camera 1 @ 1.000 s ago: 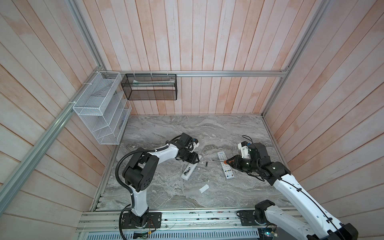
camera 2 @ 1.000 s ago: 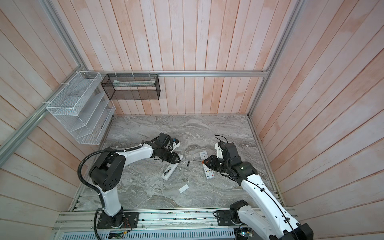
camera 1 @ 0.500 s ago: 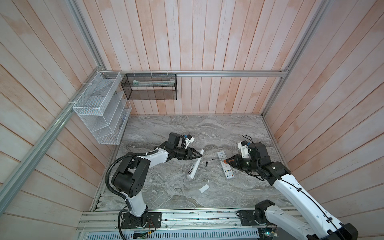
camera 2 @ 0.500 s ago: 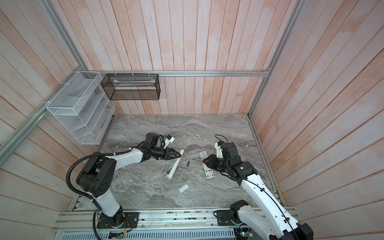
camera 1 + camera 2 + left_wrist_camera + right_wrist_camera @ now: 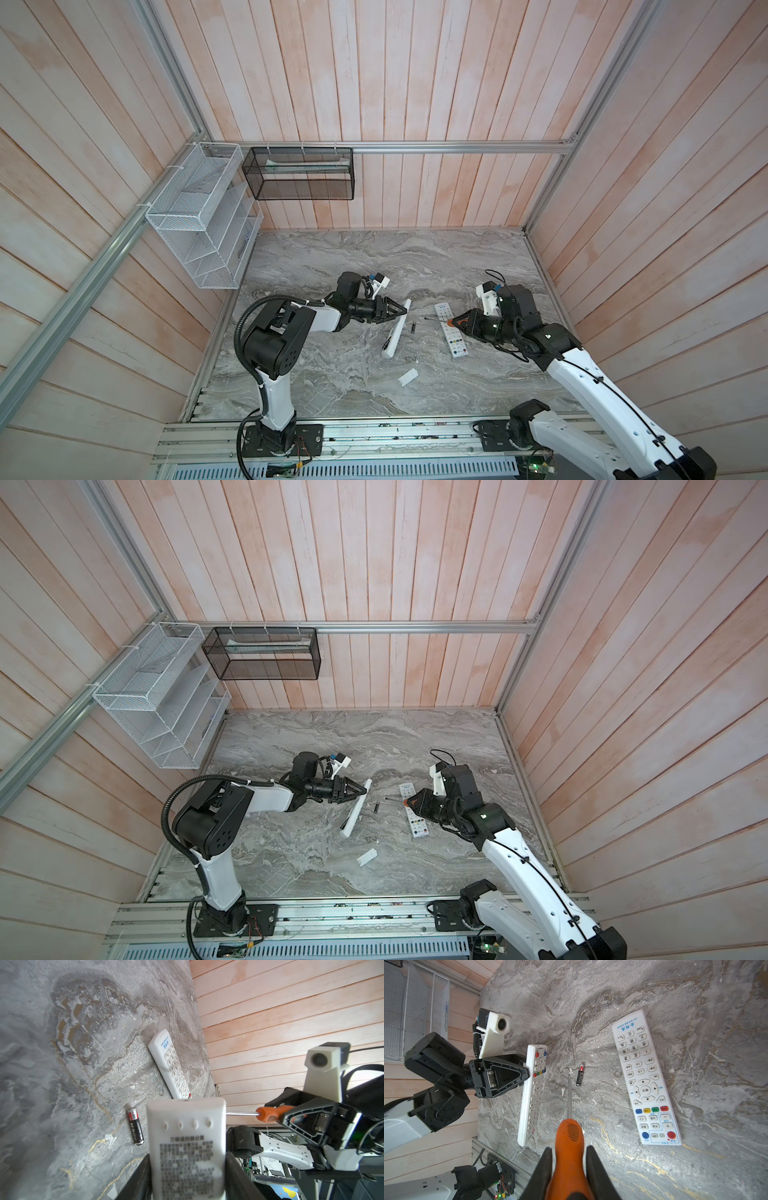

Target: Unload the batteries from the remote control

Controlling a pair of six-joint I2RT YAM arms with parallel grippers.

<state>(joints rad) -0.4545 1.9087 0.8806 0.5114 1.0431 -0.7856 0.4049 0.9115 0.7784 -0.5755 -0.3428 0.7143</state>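
Observation:
My left gripper (image 5: pixel 400 310) (image 5: pixel 360 792) (image 5: pixel 187 1159) is shut on the far end of a white remote control (image 5: pixel 395 334) (image 5: pixel 186 1130) (image 5: pixel 532 1093). The remote is turned on its edge, with its labelled back towards the left wrist camera. One black battery (image 5: pixel 413 327) (image 5: pixel 377 807) (image 5: pixel 135 1126) (image 5: pixel 580 1075) lies loose on the table just right of that remote. My right gripper (image 5: pixel 458 323) (image 5: pixel 569 1159) is shut on the orange handle of a screwdriver (image 5: pixel 569 1134) (image 5: pixel 270 1112). The screwdriver's tip points at the battery, a little short of it.
A second white remote (image 5: pixel 451 334) (image 5: pixel 645 1078) lies face up under the right gripper. A small white cover (image 5: pixel 407 377) (image 5: pixel 367 858) lies nearer the front. On the marble table (image 5: pixel 332 386), wooden walls close in three sides. A white wire rack (image 5: pixel 199 220) and a black basket (image 5: pixel 299 178) hang on them.
The left wrist has rolled and risen, tipping the held remote from flat onto its edge with the far end raised. The right arm and the loose battery have stayed put.

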